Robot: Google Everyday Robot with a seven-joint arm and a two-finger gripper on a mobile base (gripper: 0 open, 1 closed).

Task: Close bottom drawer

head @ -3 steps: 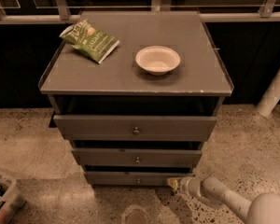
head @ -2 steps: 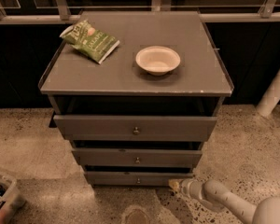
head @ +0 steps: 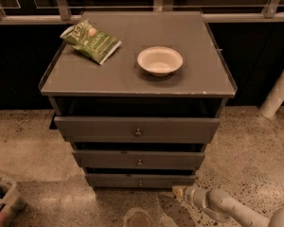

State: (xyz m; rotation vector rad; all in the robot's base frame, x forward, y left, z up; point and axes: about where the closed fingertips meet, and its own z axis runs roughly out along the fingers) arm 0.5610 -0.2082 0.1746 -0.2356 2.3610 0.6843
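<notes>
The bottom drawer (head: 140, 180) is the lowest grey front of the cabinet, with one small round knob. It stands slightly out, with a dark gap above it. My gripper (head: 179, 191) is low over the floor, just right of the drawer's lower right corner, at the end of my pale arm (head: 227, 207) coming in from the bottom right. It is close to the drawer front; I cannot tell whether it touches.
The middle drawer (head: 139, 159) and top drawer (head: 137, 128) are also pulled out. A green chip bag (head: 91, 41) and a white bowl (head: 160, 60) lie on the cabinet top. A bin (head: 1, 203) sits at the bottom left. A white post (head: 279, 90) stands at the right.
The gripper and arm have shifted slightly toward the camera along the floor near the bottom drawer's right corner. The drawers look unchanged.
</notes>
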